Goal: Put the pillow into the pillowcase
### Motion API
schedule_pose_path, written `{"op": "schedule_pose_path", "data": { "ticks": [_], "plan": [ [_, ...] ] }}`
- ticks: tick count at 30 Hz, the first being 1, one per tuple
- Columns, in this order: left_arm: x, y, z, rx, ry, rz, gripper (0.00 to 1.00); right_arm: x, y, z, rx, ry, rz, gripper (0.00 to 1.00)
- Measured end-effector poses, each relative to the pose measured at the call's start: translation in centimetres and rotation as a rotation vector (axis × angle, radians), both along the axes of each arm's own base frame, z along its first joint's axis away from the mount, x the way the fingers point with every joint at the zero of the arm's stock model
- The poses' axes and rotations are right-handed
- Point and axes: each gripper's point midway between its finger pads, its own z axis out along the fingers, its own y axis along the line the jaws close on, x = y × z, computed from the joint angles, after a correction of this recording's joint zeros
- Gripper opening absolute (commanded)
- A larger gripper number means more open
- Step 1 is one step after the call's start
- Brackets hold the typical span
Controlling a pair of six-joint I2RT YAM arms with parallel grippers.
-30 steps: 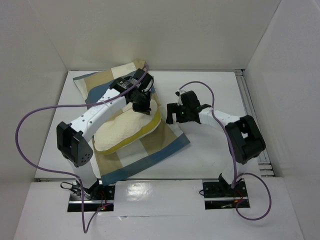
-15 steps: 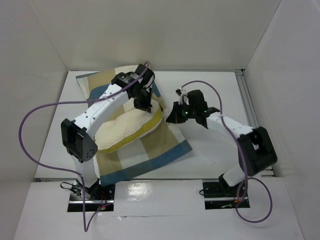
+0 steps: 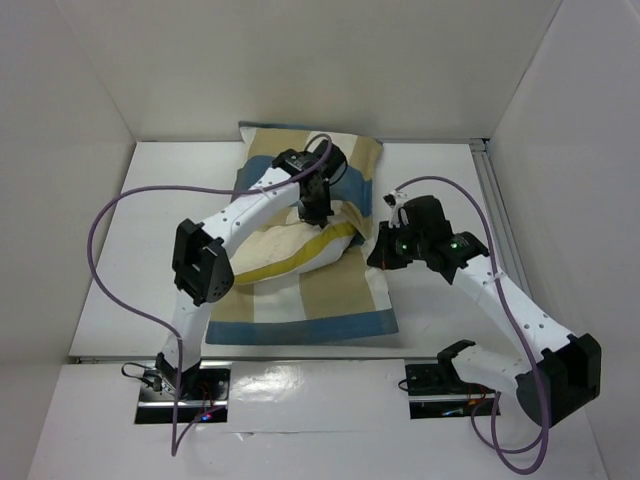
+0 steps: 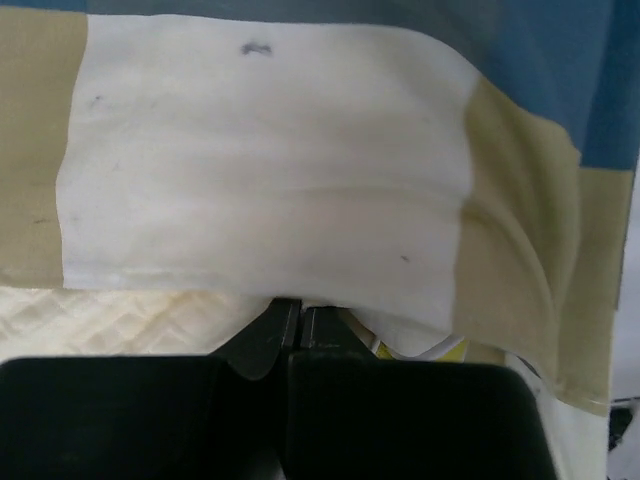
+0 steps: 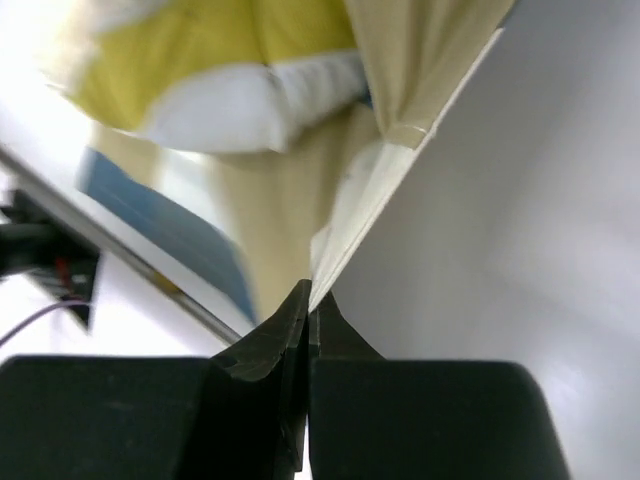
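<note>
Two sets of jaws, both shut on cloth. The left jaws hold the end of the pillow, their tips tucked under the hem of the big blue, tan and cream-white checked fabric pillowcase (image 4: pixel 270 170). We judge that hem to be the upper layer, lifted so the mouth gapes. Just under it sits the large soft rectangular pillow (image 4: pixel 120 320), plain cream with a brighter yellow edge. The right jaws clamp a thin folded edge of the same case at its right side, pulling it taut and away from the pillow, probably to widen the opening.

Further out, the top view shows the pillow lying across the lower layer of the case in the middle of the white desk (image 3: pixel 140 230). Its far end is beside the raised flap and its near end is fully exposed. We read it as barely started into the case, if at all. The left arm (image 3: pixel 250 205) reaches over the pillow to the hem. The hem grip looks shallow and could slip.
</note>
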Motion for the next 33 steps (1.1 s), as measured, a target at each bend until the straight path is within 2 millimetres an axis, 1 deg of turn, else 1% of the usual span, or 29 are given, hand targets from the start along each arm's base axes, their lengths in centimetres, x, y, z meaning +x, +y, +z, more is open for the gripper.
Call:
{"op": "schedule_pose_path", "data": {
  "ticks": [1,2,3,4,5,6,7,8,9,10,13,14,16,18,19,20,21,22,23,24,26,27,29,30,32,33],
  "plan": [
    [-0.1,-0.3,-1.0,0.011,0.017,-0.002,0.00,-0.5,-0.8,-0.9,-0.037,0.032,-0.024,0.00],
    [-0.3,-0.6,-1.7,0.015,0.031,-0.003,0.09,-0.7,-1.3,-1.4,-0.063,0.052,-0.043,0.00],
    [-0.4,-1.2,-2.0,0.008,0.033,-0.011,0.15,-0.9,-2.1,-1.8,-0.090,0.067,-0.072,0.00],
    [-0.7,-1.7,-1.9,0.001,0.031,-0.025,0.23,-1.0,-2.7,-2.0,-0.114,0.072,-0.099,0.00],
    [-0.9,-2.3,-1.7,-0.007,0.025,-0.047,0.31,-1.0,-3.3,-2.1,-0.136,0.074,-0.127,0.13],
    [-1.2,-2.9,-1.5,-0.017,0.017,-0.074,0.46,-1.0,-3.9,-2.1,-0.155,0.078,-0.161,0.40],
    [-1.4,-3.4,-1.4,-0.025,0.013,-0.093,0.52,-1.1,-4.4,-2.1,-0.173,0.087,-0.191,0.80],
    [-1.8,-3.9,-1.3,-0.026,0.009,-0.126,0.58,-1.1,-5.1,-1.9,-0.196,0.090,-0.221,0.88],
    [-2.1,-4.1,-1.2,-0.026,0.007,-0.145,0.63,-0.9,-5.5,-1.7,-0.214,0.085,-0.239,0.92],
    [-2.5,-4.0,-1.4,-0.018,0.008,-0.162,0.73,-0.7,-5.9,-1.4,-0.226,0.077,-0.264,0.94],
    [-3.7,-2.1,-1.2,0.003,0.023,-0.177,0.73,0.4,-6.4,-0.2,-0.238,0.041,-0.316,0.96],
    [-3.9,-0.9,-0.9,0.002,0.026,-0.165,0.73,0.9,-6.4,0.4,-0.235,0.028,-0.329,0.96],
    [-3.9,2.4,0.1,-0.006,0.015,-0.116,0.73,2.2,-5.9,1.8,-0.214,0.001,-0.341,0.96],
    [-3.2,6.9,1.1,-0.018,-0.007,-0.022,0.73,3.3,-4.9,2.6,-0.190,-0.017,-0.332,0.96],
    [-2.6,9.0,1.4,-0.024,-0.021,0.031,0.73,3.8,-4.3,2.9,-0.182,-0.028,-0.322,0.92],
    [-2.0,11.5,1.6,-0.032,-0.037,0.093,0.73,4.1,-3.4,2.9,-0.177,-0.033,-0.305,0.91],
    [-1.6,13.9,1.5,-0.032,-0.045,0.154,0.73,4.3,-2.4,2.8,-0.176,-0.034,-0.284,0.87],
    [-1.2,16.2,1.1,-0.028,-0.048,0.213,0.73,4.3,-1.4,2.5,-0.177,-0.032,-0.260,0.78],
    [-1.0,17.9,0.5,-0.026,-0.049,0.255,0.73,4.1,-0.3,2.2,-0.180,-0.030,-0.229,0.63],
    [-1.1,19.5,-0.5,-0.020,-0.034,0.295,0.72,3.8,1.3,1.7,-0.178,-0.021,-0.196,0.54],
    [-1.2,20.6,-1.8,-0.016,-0.011,0.319,0.72,3.3,2.7,1.1,-0.180,-0.012,-0.157,0.38],
    [-1.2,21.1,-2.6,-0.011,0.002,0.323,0.72,3.0,3.6,0.8,-0.176,-0.009,-0.133,0.23],
    [-1.0,21.7,-3.5,-0.007,0.012,0.333,0.72,2.6,5.1,0.3,-0.169,-0.002,-0.097,0.15],
    [-0.6,22.2,-4.0,-0.007,0.011,0.346,0.72,2.3,5.9,-0.1,-0.167,0.005,-0.078,0.02],
    [0.2,23.0,-5.0,-0.012,0.019,0.372,0.68,1.9,7.5,-1.1,-0.166,0.020,-0.039,0.00],
    [0.5,23.5,-5.6,-0.017,0.026,0.390,0.68,1.5,8.4,-1.7,-0.165,0.034,-0.012,0.00]
  ]
}}
